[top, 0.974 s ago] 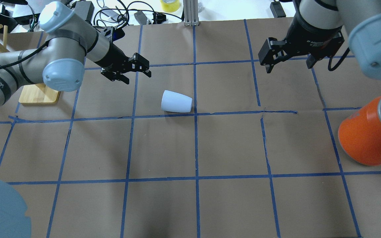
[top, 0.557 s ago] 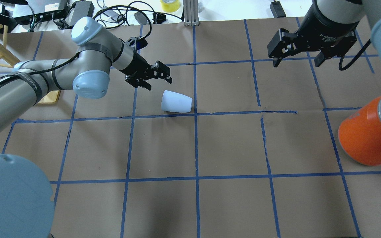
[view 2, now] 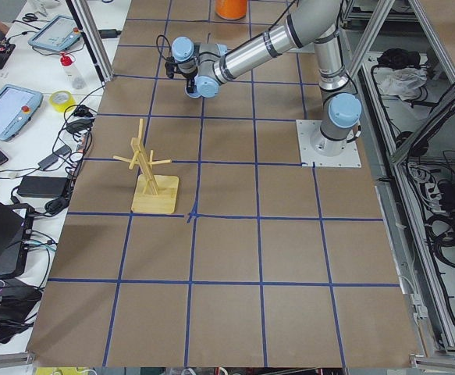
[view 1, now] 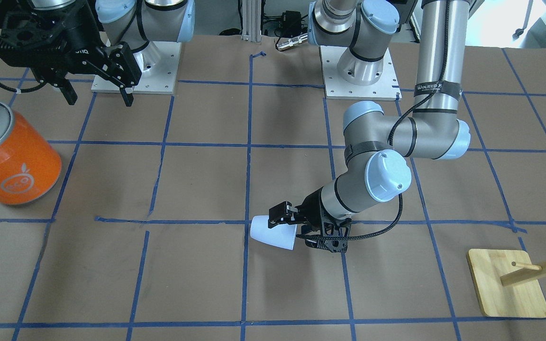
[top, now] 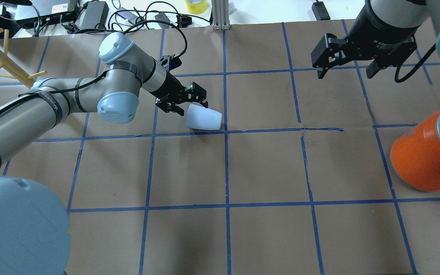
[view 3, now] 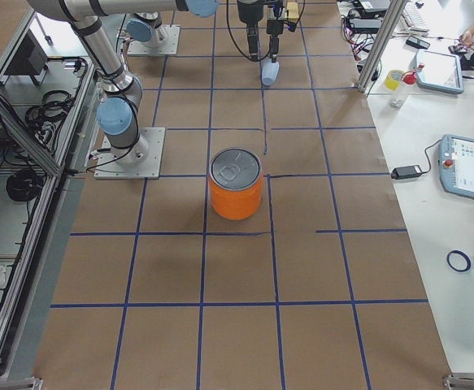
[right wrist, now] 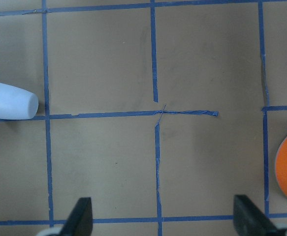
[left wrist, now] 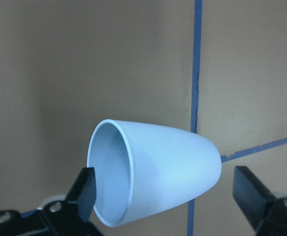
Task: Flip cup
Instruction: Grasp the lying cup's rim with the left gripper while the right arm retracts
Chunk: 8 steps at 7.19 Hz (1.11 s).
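Observation:
The pale lavender-blue cup (top: 204,118) lies on its side on the brown paper table, mouth toward my left arm. My left gripper (top: 192,107) is open, its two fingers just above the cup's mouth end, not yet around it. In the left wrist view the cup (left wrist: 155,172) lies beyond the fingers (left wrist: 86,189), blue inside showing. It also shows in the front view (view 1: 269,232) with the left gripper (view 1: 295,230) at it. My right gripper (top: 345,72) is open and empty, held high at the far right, well away from the cup.
A large orange can (top: 424,154) with a silver lid stands at the right edge, also in the front view (view 1: 12,158). A wooden peg stand (view 1: 507,284) sits on the far left side. Cables and gear lie beyond the table's far edge.
My left arm has swung right and down to the cup, so its open fingers now hover just above the cup's mouth end. The right gripper has drifted slightly right. The cup has not moved.

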Each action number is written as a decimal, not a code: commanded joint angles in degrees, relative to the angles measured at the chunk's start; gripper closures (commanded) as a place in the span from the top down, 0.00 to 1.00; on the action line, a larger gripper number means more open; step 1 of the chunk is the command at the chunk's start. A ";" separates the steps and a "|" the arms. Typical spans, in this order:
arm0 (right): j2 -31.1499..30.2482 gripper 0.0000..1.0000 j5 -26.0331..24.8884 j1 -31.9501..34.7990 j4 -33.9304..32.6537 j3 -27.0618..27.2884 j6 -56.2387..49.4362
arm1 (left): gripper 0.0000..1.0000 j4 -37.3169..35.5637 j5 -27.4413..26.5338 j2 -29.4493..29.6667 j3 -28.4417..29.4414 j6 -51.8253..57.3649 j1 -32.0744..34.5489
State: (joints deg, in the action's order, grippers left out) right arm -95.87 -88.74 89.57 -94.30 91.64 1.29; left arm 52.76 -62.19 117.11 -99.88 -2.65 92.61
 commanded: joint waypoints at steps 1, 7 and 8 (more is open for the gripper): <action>-0.19 1.00 -0.03 0.08 -0.27 0.29 -0.23 | 0.88 -0.46 0.05 0.05 0.21 -1.20 0.81; -0.10 1.00 -1.25 -0.45 -0.71 0.12 -2.33 | 0.00 1.55 -2.83 -0.30 6.78 -12.98 1.35; -0.02 1.00 -1.17 -0.54 -0.71 0.12 -2.34 | 0.00 2.16 -6.86 -0.39 7.85 -14.47 1.43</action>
State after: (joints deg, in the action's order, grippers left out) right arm -95.94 -89.74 89.14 -94.88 91.82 -0.70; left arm 54.08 -64.76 116.89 -93.86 -15.32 93.97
